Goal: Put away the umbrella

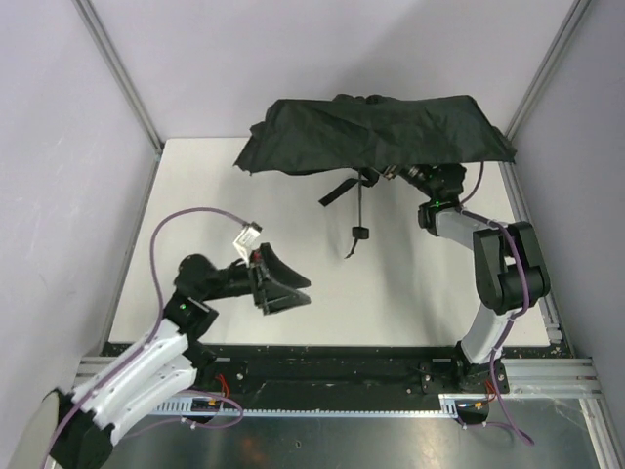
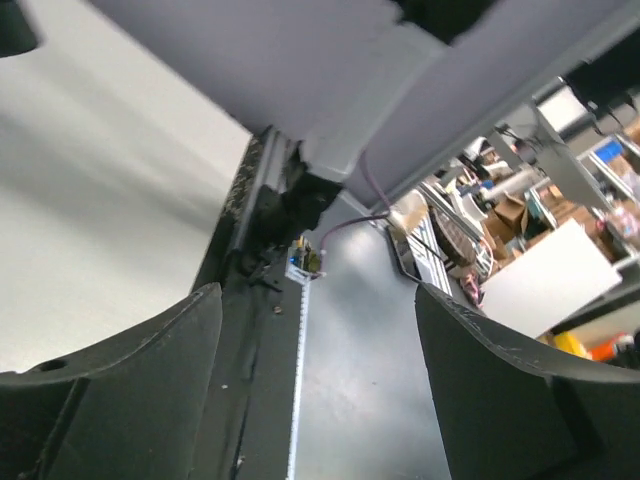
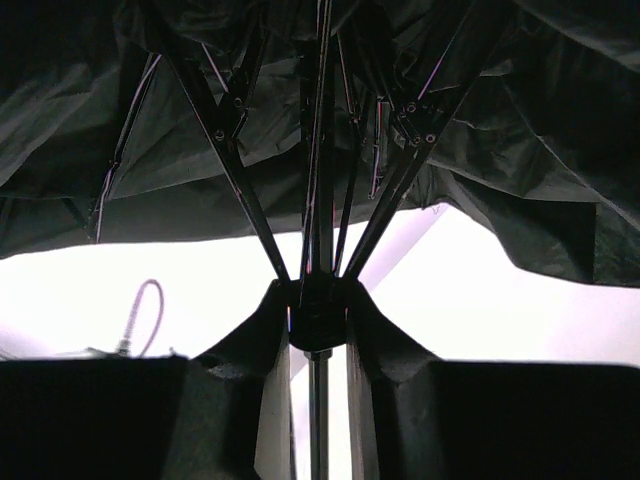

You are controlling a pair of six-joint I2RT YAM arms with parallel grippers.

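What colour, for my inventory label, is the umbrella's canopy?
Plain black canopy, best in top external view.

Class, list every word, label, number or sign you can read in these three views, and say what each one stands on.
No text can be read in any view.
The white tag in the top view: too small to read.
The small blue-and-white sticker in the left wrist view: blurred.
No print shows on the umbrella.

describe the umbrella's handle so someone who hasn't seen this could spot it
Above the far edge of the white table, a black folding umbrella spreads open. A thin black shaft runs out from under it, ending in the small black knob handle, stubby, unlike the flat strap beside it.
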